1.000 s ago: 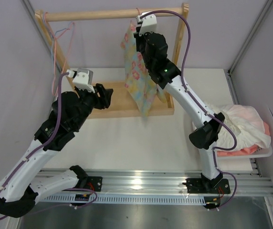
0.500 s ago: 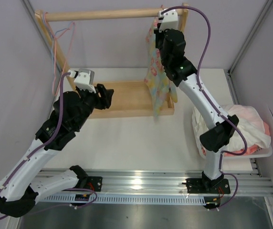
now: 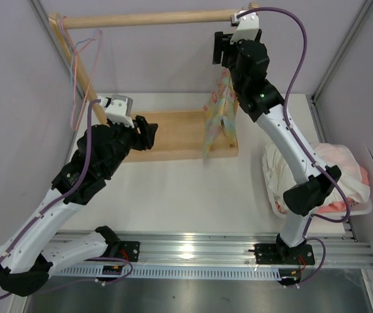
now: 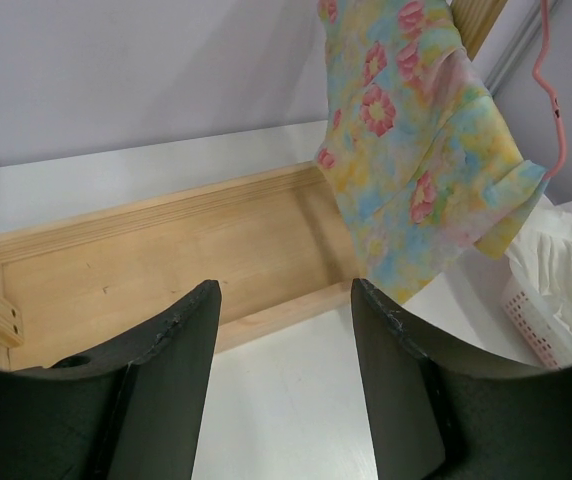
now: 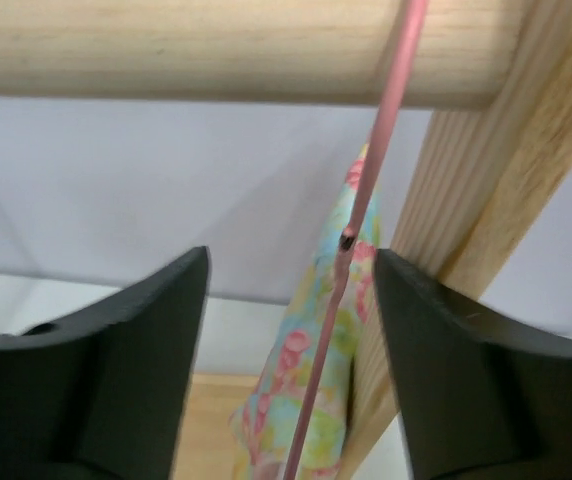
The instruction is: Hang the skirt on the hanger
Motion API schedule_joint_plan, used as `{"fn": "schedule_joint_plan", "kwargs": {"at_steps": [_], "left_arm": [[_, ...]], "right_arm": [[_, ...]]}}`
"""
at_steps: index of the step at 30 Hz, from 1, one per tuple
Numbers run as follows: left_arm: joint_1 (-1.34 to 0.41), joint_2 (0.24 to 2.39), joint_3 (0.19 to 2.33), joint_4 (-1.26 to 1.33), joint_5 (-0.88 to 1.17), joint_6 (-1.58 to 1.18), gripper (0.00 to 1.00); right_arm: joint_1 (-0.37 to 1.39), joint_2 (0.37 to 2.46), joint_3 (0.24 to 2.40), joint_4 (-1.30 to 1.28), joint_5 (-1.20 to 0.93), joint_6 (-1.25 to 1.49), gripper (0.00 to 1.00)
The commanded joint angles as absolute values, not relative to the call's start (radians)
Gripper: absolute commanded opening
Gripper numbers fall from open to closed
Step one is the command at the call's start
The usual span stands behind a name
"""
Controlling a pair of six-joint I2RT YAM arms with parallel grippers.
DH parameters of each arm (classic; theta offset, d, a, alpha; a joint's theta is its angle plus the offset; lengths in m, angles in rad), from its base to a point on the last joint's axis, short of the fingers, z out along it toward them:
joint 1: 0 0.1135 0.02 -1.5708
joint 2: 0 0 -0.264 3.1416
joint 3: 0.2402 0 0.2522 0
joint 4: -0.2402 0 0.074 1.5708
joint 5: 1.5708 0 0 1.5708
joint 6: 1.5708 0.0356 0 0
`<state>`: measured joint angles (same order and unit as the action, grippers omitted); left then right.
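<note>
Up at the wooden rod [image 5: 166, 50] with the right gripper [image 5: 291, 290], jaws spread apart, pinching nothing. Between its fingers, clear of both: the pink wire of the hanger [image 5: 381, 130], running up across the rod just beside the upright post [image 5: 476, 200]. Below and beyond those fingers, draped on the hanger: the skirt [image 4: 416, 160], hanging down. Lower down with the left gripper [image 4: 284, 300], likewise spread and empty, above the white table [image 4: 296, 420]. Straight ahead of it, the wooden base [image 4: 166, 260]; up and to its right, well apart, the skirt.
</note>
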<state>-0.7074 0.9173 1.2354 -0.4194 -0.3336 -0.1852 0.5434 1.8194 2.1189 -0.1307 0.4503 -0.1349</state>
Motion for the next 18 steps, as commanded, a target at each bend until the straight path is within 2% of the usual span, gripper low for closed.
{"fn": "schedule_joint_plan", "kwargs": {"at_steps": [1,9,14,18], "left_arm": [[-0.707,0.893,1.216,-0.385,-0.325,-0.209,0.61],[-0.709,0.867,1.198,-0.393,-0.328,-0.195,0.61],[-0.709,0.844,1.174,-0.391,-0.321,-0.187,0.62],[-0.709,0.818,1.114,-0.397,-0.305,-0.189,0.62]], "right_arm": [[0.531,1.721,2.085,-0.147,0.457,-0.107,0.8],[0.528,1.481,1.875,-0.287,0.479,0.039,0.99],[0.522,1.246,1.626,-0.417,0.489,0.191,0.99],[0.518,1.019,1.387,-0.526,0.373,0.336,1.0]]}}
